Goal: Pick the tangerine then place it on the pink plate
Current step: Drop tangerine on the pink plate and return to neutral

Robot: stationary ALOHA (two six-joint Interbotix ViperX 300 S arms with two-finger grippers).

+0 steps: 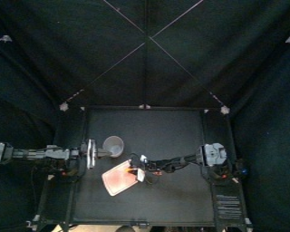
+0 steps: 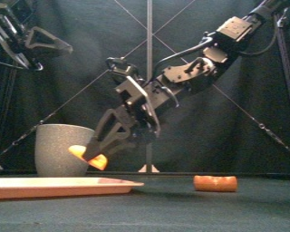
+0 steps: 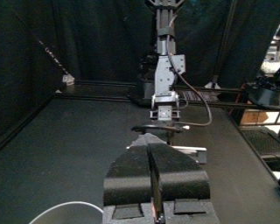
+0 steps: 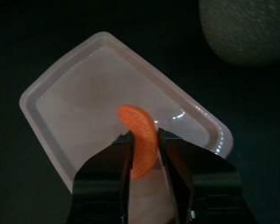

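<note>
Right claw (image 4: 143, 150) clamps the tangerine (image 4: 134, 122) between narrowed jaws above the pink plate (image 4: 73, 96), poised for release; left claw (image 3: 156, 149), closed and empty, rests at 9 o'clock.

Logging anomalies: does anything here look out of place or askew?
Nothing spilled. The pink tray lies at an angle to the table edges, and a second orange toy sits on the table apart from it. The right gripper holds the tangerine over the tray.

No text, label or number can be read anywhere.
</note>
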